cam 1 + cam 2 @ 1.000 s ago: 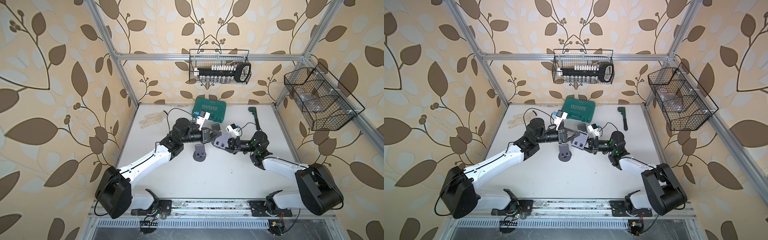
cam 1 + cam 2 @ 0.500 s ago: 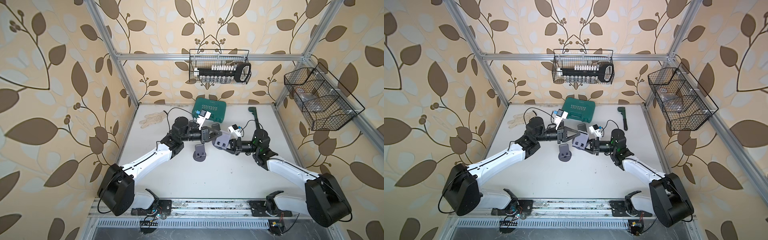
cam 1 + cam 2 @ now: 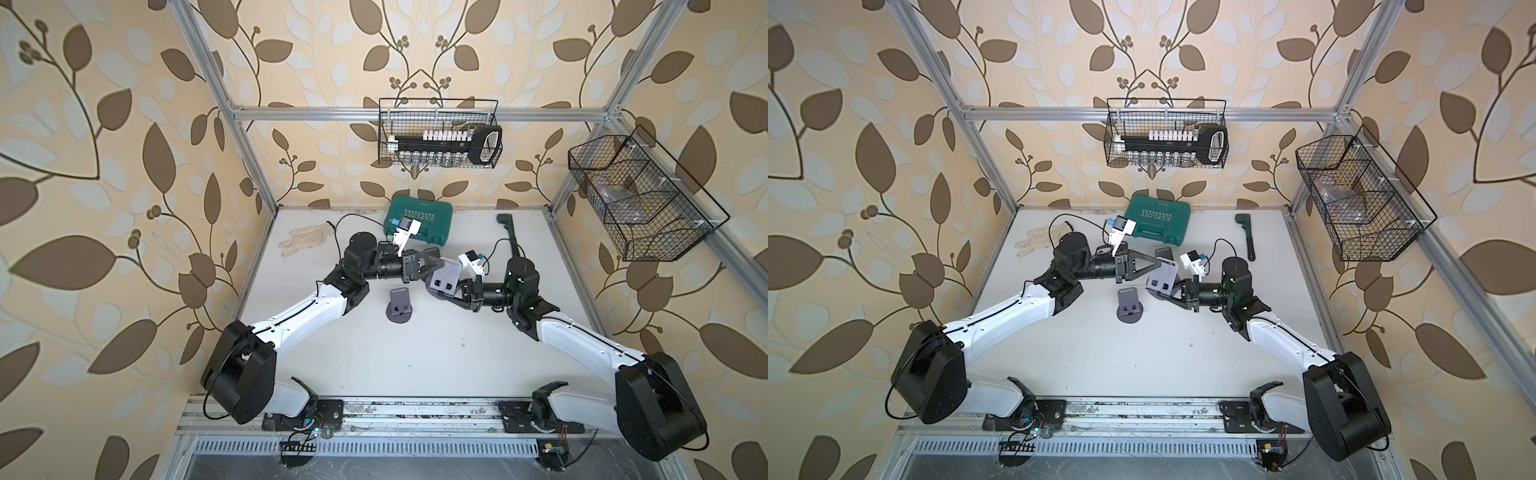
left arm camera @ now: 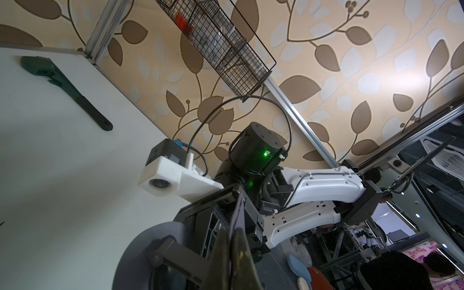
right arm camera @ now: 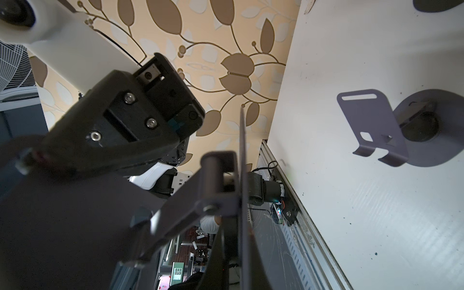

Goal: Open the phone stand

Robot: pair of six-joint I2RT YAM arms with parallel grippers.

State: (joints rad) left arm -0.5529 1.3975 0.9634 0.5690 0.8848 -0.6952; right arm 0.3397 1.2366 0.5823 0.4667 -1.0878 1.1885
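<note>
Top views | left gripper (image 3: 435,267) and right gripper (image 3: 449,293) both clamped on stand (image 3: 448,276), aloft near case (image 3: 417,218); step: likely unfolding; next: needs halves swung apart, grips firm

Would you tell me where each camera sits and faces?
Top views: high in front, looking down on the table; both arms, left claw, right claw.
Left wrist: on that arm, facing the right arm and wrench; own claw.
Right wrist: on that arm, facing the left claw and spare stand; own claw.
All share the phone stand.
</note>
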